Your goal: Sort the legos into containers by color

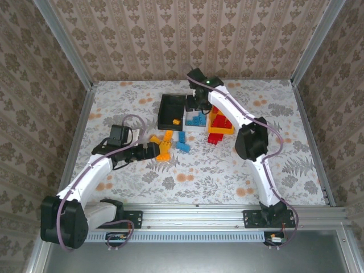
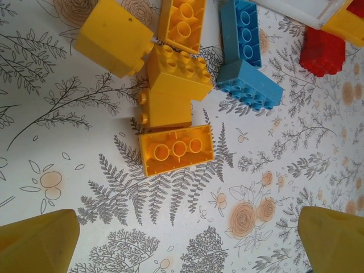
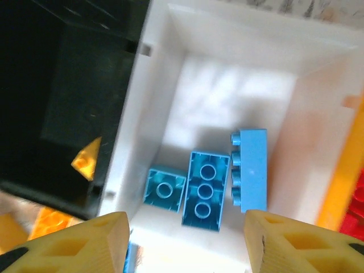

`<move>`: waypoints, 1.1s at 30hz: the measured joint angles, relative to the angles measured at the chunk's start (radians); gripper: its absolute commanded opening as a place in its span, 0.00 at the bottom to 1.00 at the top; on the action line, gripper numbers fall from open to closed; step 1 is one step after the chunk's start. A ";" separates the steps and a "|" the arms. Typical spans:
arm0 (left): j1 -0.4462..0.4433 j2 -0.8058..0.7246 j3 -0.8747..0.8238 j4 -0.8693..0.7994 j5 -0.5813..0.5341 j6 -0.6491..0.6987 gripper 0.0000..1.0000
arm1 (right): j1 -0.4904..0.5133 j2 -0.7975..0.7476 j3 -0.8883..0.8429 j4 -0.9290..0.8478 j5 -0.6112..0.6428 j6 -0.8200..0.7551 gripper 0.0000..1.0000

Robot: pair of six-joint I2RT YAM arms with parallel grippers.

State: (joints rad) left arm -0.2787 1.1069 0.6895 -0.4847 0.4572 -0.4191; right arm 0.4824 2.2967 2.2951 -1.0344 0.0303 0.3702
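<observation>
My left gripper (image 1: 154, 149) (image 2: 185, 250) is open and empty, low over the table just short of a cluster of orange-yellow legos (image 1: 164, 145) (image 2: 178, 149). Two blue legos (image 1: 182, 142) (image 2: 250, 84) lie beside that cluster, and a red lego (image 2: 322, 51) lies further right. My right gripper (image 1: 195, 107) (image 3: 187, 250) hangs open and empty over the white bin (image 1: 199, 129) (image 3: 227, 40). In that bin lie three blue legos (image 3: 206, 190). The black bin (image 1: 170, 108) (image 3: 74, 102) holds one orange piece (image 3: 86, 159). The orange-yellow bin (image 1: 222, 132) (image 3: 340, 182) holds red legos (image 1: 219, 120).
The three bins stand side by side at the back middle of the floral table (image 1: 273, 142). A red lego (image 1: 215, 139) lies on the table in front of the orange-yellow bin. Metal-framed patterned walls (image 1: 68, 57) enclose the table.
</observation>
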 measured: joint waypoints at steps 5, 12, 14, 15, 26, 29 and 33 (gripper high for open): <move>-0.015 0.019 0.002 0.001 0.000 -0.009 1.00 | 0.010 -0.354 -0.405 0.142 -0.032 0.032 0.59; -0.121 0.129 0.075 -0.001 -0.028 -0.006 1.00 | 0.016 -0.623 -0.942 0.332 -0.074 0.113 0.63; -0.149 0.163 0.106 -0.001 -0.040 -0.003 1.00 | 0.016 -0.638 -1.050 0.359 -0.079 0.133 0.64; -0.168 0.185 0.125 -0.001 -0.049 0.000 0.99 | 0.016 -0.647 -1.102 0.373 -0.084 0.143 0.65; -0.383 0.521 0.443 -0.076 -0.192 0.117 0.94 | 0.001 -0.760 -1.270 0.467 -0.113 0.211 0.67; -0.406 0.597 0.498 -0.098 -0.223 0.145 0.93 | -0.010 -0.787 -1.275 0.483 -0.114 0.214 0.67; -0.415 0.676 0.547 -0.129 -0.257 0.173 0.92 | -0.027 -0.826 -1.297 0.488 -0.113 0.214 0.67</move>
State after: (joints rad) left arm -0.6937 1.7824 1.2366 -0.6136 0.2005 -0.2459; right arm 0.4549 1.4704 0.9985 -0.5465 -0.0830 0.5838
